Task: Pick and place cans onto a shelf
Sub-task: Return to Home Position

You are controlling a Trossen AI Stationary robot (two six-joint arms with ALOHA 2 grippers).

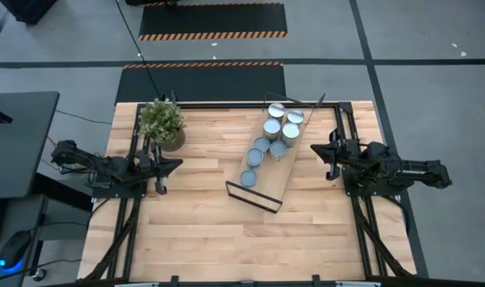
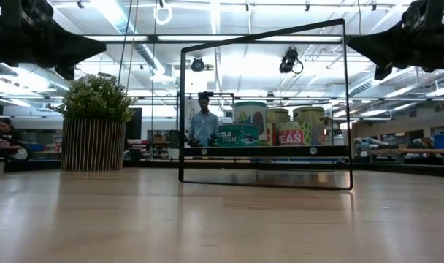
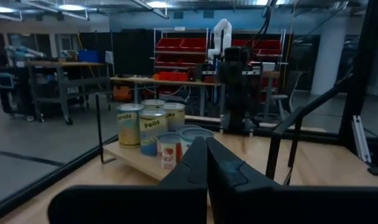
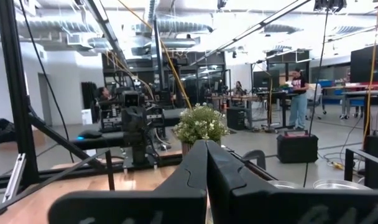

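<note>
Several cans with silvery round tops stand upright on the light-wood shelf, which lies slantwise on the table's middle, black frames at its ends. They also show in the low view and left wrist view. My left gripper is shut and empty, held above the table's left side next to the plant. My right gripper is shut and empty, above the table's right side, right of the shelf.
A potted green plant stands at the far left of the table. Black frame bars run along the table's left, right and far edges. Bare tabletop lies near the front. People show in the room beyond.
</note>
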